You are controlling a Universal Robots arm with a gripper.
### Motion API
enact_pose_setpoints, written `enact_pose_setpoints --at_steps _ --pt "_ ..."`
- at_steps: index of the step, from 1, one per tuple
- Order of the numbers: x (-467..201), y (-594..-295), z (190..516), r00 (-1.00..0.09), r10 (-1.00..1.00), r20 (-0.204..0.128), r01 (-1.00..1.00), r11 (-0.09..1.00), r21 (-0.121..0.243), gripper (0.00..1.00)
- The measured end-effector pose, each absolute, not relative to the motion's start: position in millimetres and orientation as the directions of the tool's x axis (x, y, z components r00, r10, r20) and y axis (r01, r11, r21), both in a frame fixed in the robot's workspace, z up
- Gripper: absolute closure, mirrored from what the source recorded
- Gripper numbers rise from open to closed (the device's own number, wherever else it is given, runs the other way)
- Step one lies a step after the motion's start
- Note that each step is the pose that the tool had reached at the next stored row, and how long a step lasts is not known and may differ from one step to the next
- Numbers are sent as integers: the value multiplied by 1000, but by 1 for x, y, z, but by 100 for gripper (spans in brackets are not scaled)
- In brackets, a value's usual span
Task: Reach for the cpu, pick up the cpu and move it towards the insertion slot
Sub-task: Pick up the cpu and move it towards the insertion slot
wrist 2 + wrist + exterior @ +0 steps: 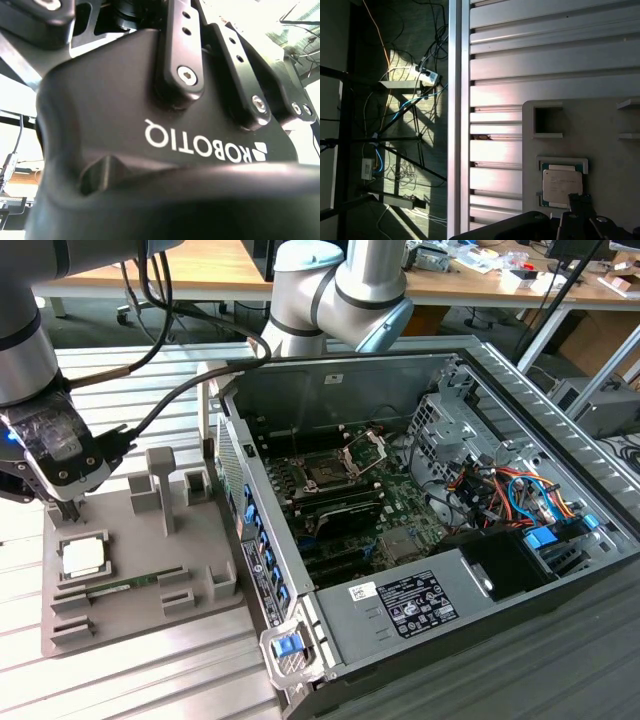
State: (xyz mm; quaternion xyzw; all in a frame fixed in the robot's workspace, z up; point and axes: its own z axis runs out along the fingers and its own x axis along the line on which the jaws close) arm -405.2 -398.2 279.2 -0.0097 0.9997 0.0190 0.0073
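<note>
The cpu (82, 557) is a pale square chip lying flat in a recess of the grey fixture block (140, 540) at the exterior view's left. My gripper (66, 512) hangs just above the cpu's far edge, apart from it and holding nothing that I can see. In the first wrist view the cpu (562, 186) lies in its recess, with dark gripper parts beside it. The insertion slot (325, 472) is a dark square socket with its silver frame (365, 452) hinged up, on the green board inside the open computer case. The second wrist view shows the gripper's black housing (150, 125).
A green memory stick (120, 588) lies on the fixture in front of the cpu. A grey post (160, 485) stands on the block between the gripper and the case wall (255, 540). Cables and a drive cage (470, 460) crowd the case's right side. Slatted metal tabletop (545, 60) surrounds the fixture.
</note>
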Motion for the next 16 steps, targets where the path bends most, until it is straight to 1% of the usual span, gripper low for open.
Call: enact_pose_setpoints --at_steps 16 --pt "-405 -398 274 -1000 -19 -16 -20 999 38 89"
